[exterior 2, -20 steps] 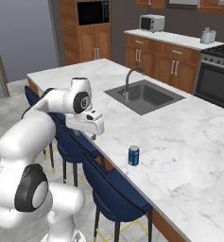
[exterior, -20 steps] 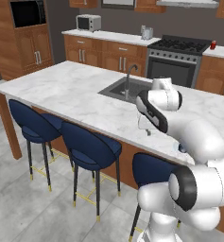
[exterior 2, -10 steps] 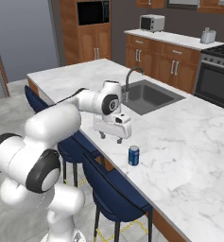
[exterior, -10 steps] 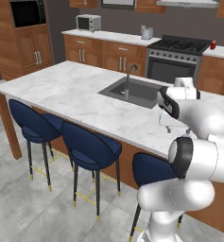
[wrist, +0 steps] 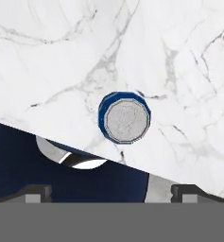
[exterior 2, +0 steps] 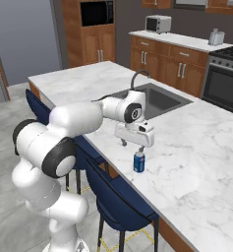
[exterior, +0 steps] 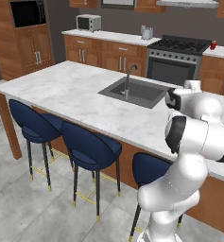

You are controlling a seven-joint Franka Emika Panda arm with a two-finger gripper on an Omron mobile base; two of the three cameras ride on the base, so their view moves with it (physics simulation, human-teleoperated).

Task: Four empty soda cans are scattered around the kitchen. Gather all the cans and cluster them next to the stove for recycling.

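Observation:
A small blue soda can [exterior 2: 139,162] with a silvery top stands upright near the front edge of the white marble island [exterior 2: 196,147]. My gripper [exterior 2: 132,145] hangs open just above it and slightly to its left, touching nothing. In the hand view the can [wrist: 124,116] is seen from above, a little ahead of my open gripper [wrist: 111,194], with the island's edge running between the two. A red can [exterior: 212,45] stands on the back counter to the right of the stove [exterior: 179,45]. The stove [exterior 2: 226,74] also shows at the right of the right base view.
A sink [exterior: 134,92] with a curved faucet [exterior: 127,78] is sunk in the middle of the island. Blue stools [exterior: 90,146] line its front side, one right under the can's edge [wrist: 61,175]. A toaster oven [exterior: 88,22] sits on the back counter.
My arm has swung to the right along the island's front edge, and the open gripper has come from well left of the blue can to just over it.

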